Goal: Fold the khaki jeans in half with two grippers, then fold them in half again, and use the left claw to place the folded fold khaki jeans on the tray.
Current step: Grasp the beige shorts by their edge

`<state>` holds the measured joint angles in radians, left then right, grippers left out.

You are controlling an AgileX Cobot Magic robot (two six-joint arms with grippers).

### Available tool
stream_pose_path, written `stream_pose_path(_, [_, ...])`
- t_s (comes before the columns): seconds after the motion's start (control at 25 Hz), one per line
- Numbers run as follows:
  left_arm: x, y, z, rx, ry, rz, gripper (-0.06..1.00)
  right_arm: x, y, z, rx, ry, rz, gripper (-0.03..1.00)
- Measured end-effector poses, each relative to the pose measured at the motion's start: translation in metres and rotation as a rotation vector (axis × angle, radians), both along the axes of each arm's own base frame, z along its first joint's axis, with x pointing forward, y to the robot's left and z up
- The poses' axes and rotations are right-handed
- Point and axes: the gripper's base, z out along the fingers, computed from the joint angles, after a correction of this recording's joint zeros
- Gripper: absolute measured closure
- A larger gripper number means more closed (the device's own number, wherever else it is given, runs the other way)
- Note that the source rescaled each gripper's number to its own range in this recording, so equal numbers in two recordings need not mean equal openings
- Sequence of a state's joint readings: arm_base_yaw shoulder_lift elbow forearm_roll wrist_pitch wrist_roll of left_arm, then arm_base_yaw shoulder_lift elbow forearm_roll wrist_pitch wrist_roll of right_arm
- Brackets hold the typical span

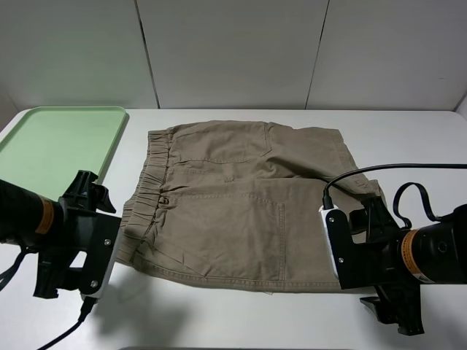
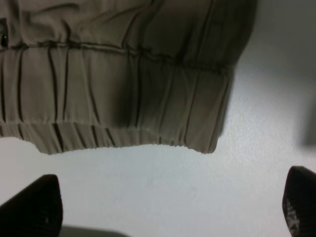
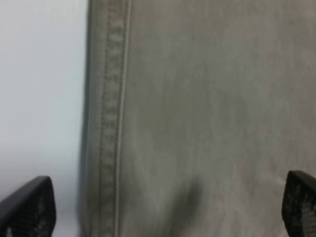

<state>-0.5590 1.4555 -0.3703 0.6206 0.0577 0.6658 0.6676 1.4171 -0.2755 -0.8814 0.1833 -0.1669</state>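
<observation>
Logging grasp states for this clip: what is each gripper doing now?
Left gripper: open, holding nothing, just short of the waistband of the khaki cotton trousers.
Right gripper: open, holding nothing, over their hem.

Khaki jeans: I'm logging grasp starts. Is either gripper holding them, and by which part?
Nothing is held: the left gripper is open beside the waistband of the khaki jeans, the right gripper open at a leg hem.

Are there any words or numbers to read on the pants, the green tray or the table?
None. No word, number or sign can be read anywhere. The khaki jeans show only seams, pockets and a gathered waistband, and the tray is plain green.
</observation>
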Motion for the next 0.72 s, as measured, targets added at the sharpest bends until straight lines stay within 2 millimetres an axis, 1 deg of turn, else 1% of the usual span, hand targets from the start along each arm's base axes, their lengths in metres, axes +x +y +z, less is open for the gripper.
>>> stream_pose_path(0.12, [0.0, -0.001, 0.0, -0.008, -0.005, -0.003, 0.02, 0.001, -0.002, 0.0, 0.003, 0.0, -0.011, -0.03])
stream_pose_path(0.32, [0.001, -0.002, -0.001, -0.02, -0.002, -0.001, 0.02, 0.008, -0.013, 0.0, 0.004, 0.0, -0.091, -0.03])
stream_pose_path(0.4, [0.001, -0.003, -0.006, -0.022, 0.015, 0.001, 0.02, 0.009, -0.014, 0.0, 0.006, 0.0, -0.1, -0.03])
stream_pose_path(0.6, [0.004, -0.009, -0.026, -0.032, 0.071, -0.013, 0.02, 0.009, -0.012, 0.0, 0.024, 0.0, -0.096, -0.03])
stream_pose_path(0.72, [0.009, -0.013, -0.031, -0.031, 0.083, -0.013, 0.03, 0.009, -0.012, 0.0, 0.028, 0.001, -0.095, -0.03])
